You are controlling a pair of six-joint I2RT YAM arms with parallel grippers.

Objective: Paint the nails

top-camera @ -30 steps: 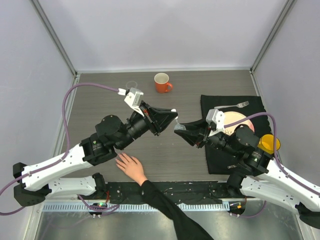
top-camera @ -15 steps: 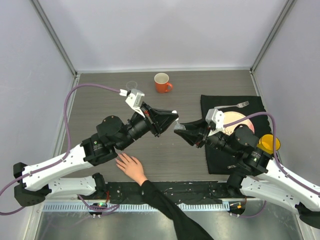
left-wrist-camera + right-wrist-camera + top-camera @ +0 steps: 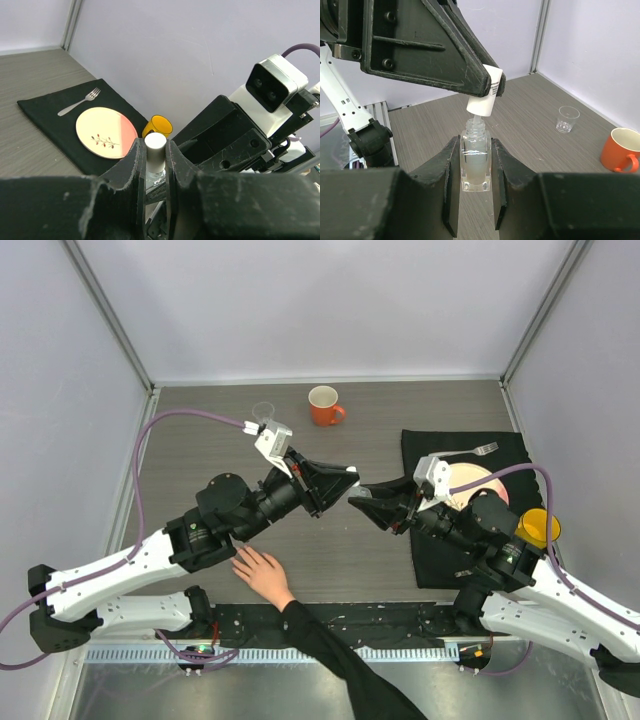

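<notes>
Right wrist view showed the jaws of the right gripper (image 3: 476,150) clamped on a small clear glass bottle (image 3: 476,165). Its white cylindrical cap (image 3: 484,100), just above the neck, sat pinched in the jaws of the left gripper (image 3: 155,147).

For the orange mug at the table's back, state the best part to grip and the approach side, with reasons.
Grip the orange mug probably by its rim wall, from above, one finger inside, one outside, away from the handle: it stands upright, mouth open, handle jutting rightward in the top view.
</notes>
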